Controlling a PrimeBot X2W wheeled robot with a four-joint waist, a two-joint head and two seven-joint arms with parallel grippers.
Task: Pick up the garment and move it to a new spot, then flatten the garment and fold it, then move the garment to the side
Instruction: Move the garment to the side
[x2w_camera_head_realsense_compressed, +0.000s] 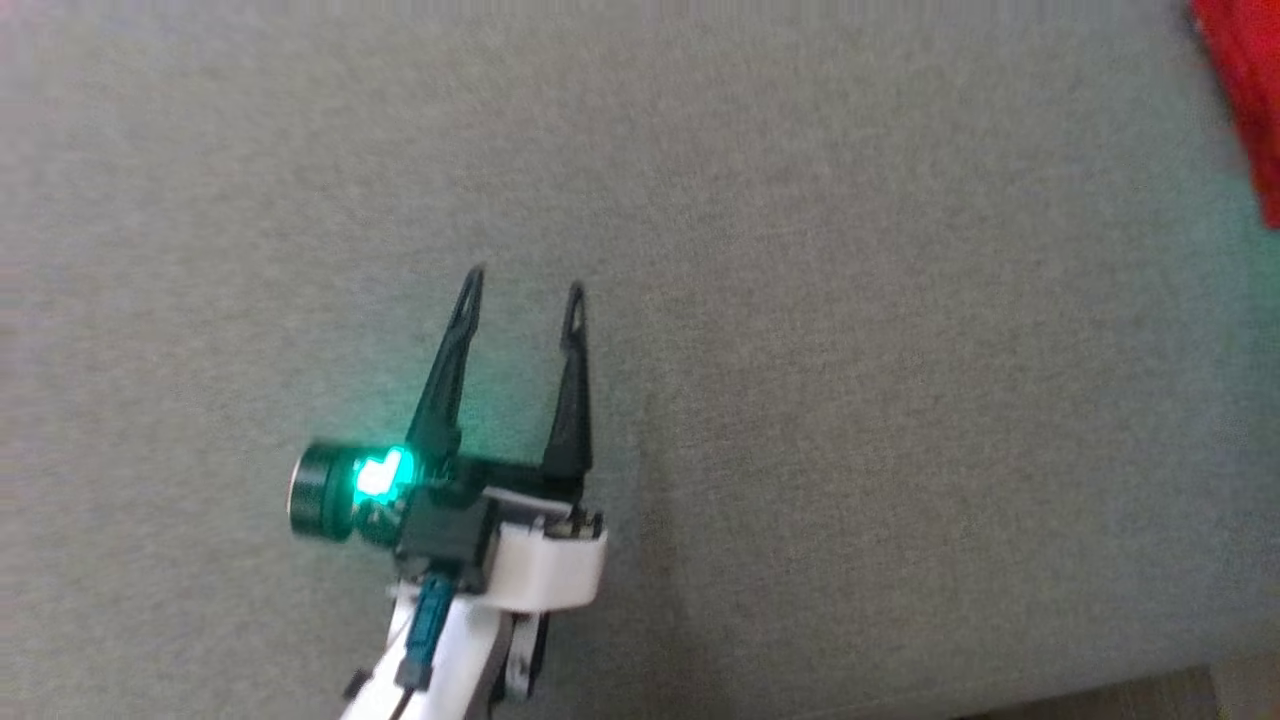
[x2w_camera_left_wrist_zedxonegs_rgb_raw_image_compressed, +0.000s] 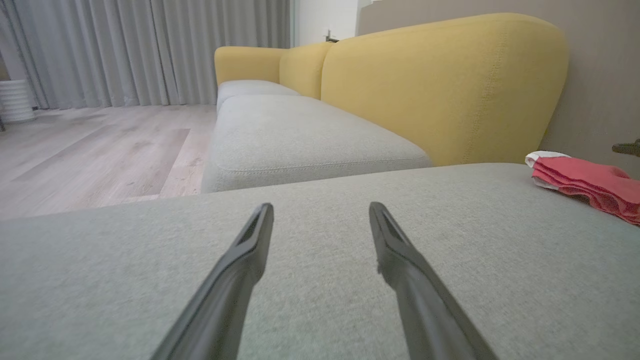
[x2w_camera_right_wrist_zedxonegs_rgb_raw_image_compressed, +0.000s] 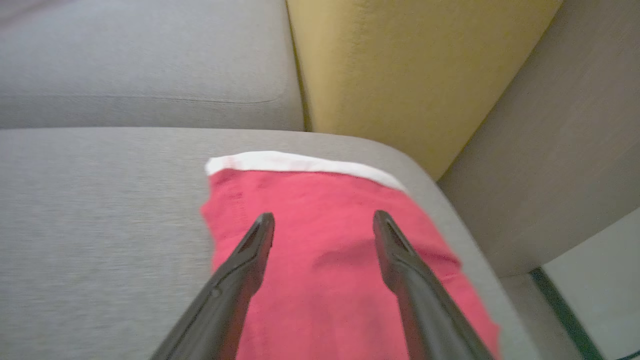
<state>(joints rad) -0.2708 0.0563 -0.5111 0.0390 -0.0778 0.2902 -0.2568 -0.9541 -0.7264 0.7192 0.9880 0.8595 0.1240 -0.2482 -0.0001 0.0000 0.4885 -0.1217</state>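
Observation:
The garment is red with a white band along one edge, folded flat near the corner of the grey cushion. In the head view the garment shows at the top right edge, and in the left wrist view the garment lies at the far right as a folded stack. My right gripper hovers over it, open, with nothing between its fingers. My left gripper is open over bare cushion, well to the left of the garment. In its own view the left gripper points across the cushion.
A yellow backrest stands behind the cushion, with another grey seat beyond it. A grey wall panel lies to the right of the garment. Wooden floor and grey curtains lie to the left.

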